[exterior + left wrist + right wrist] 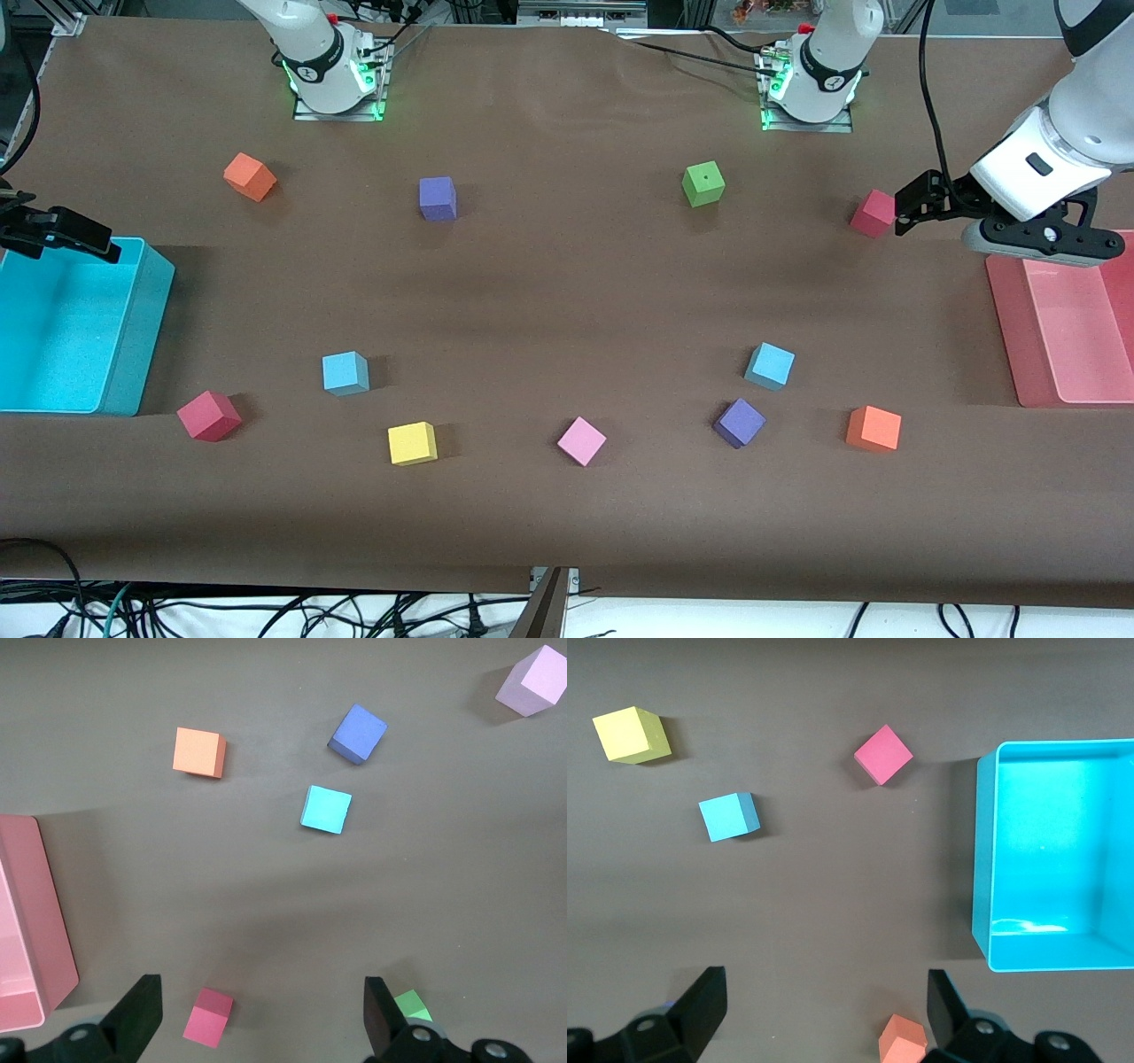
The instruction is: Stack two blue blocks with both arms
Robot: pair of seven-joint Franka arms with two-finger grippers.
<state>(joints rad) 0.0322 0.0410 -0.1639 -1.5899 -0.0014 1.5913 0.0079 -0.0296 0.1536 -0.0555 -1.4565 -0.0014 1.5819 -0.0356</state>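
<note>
Front view: your left gripper [904, 206] hangs beside the red cube [873, 213], right gripper [84, 241] over cyan bin [133, 341].
Left wrist view: jaws wide, empty; blue block [326, 809] well ahead.
Right wrist view: jaws spread, empty; other blue block [729, 816] ahead, apart.

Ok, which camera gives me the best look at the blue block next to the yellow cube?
The right wrist view: that blue block sits large and unobstructed beside the yellow cube. The front view shows it too, but smaller. The left wrist view shows only a different blue block.
</note>
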